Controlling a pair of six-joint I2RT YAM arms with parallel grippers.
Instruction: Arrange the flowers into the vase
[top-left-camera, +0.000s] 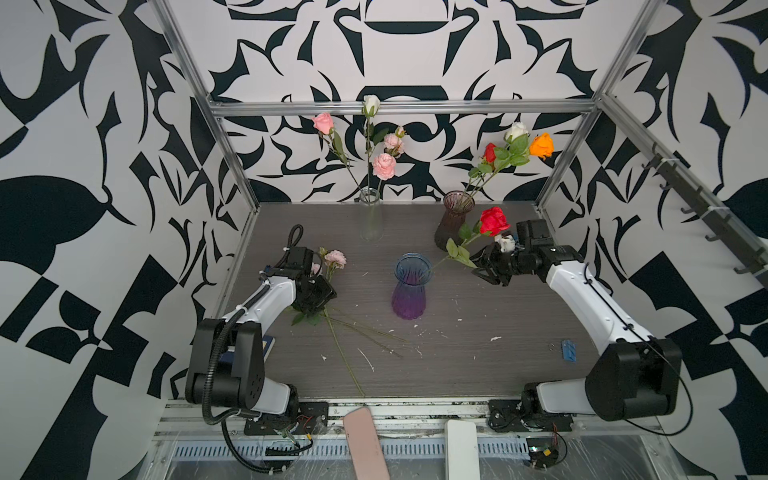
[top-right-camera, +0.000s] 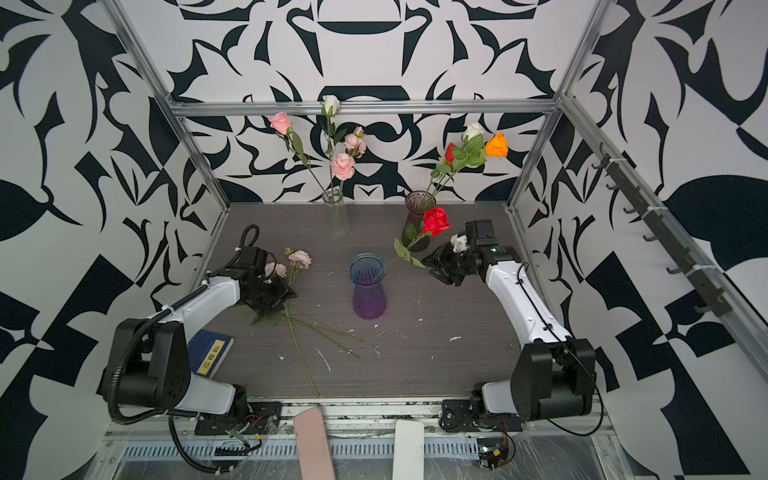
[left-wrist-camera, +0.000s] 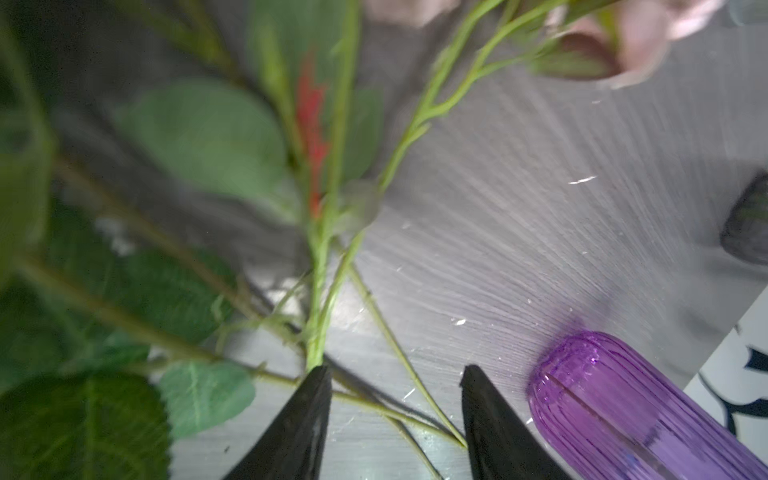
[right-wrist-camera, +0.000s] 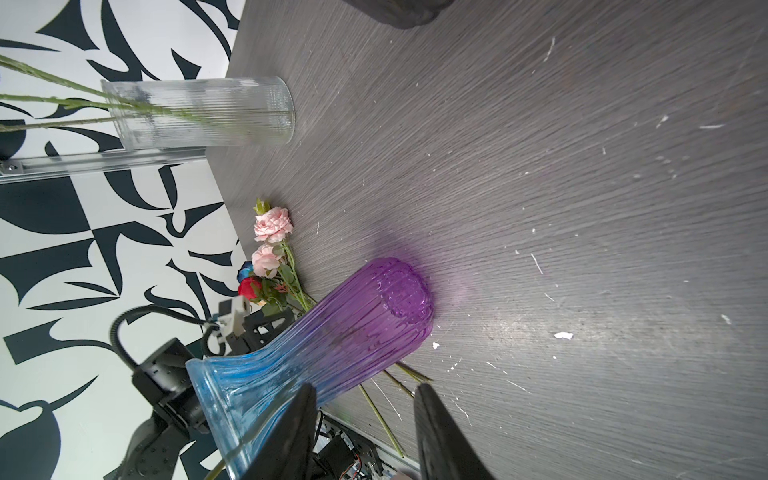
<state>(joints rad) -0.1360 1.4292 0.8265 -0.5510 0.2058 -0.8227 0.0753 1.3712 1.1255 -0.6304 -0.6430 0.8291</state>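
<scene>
The red rose (top-left-camera: 494, 221) slants up to the right, the foot of its stem dipped over the rim into the vase (top-left-camera: 409, 291). I judge it leans so because the stem is long and only its end is inside. The vase stands upright in the middle of the worktop (top-left-camera: 478, 357). The other flowers (top-left-camera: 334, 258) lie heaped on the worktop left of the vase, within my left arm's reach.

My right pincer (right-wrist-camera: 365, 390) hangs just beside the rose's leaves, level with the vase's mouth. It is spread, with nothing between the fingers, and I cannot tell whether a leaf touches it. My left pincer (left-wrist-camera: 395, 370) is down over the heap, also spread. Thin stems cross the gap, but nothing is pinched yet.

At the back, a clear vase (top-left-camera: 371, 216) and a dark vase (top-left-camera: 451, 224) already hold flowers.
</scene>
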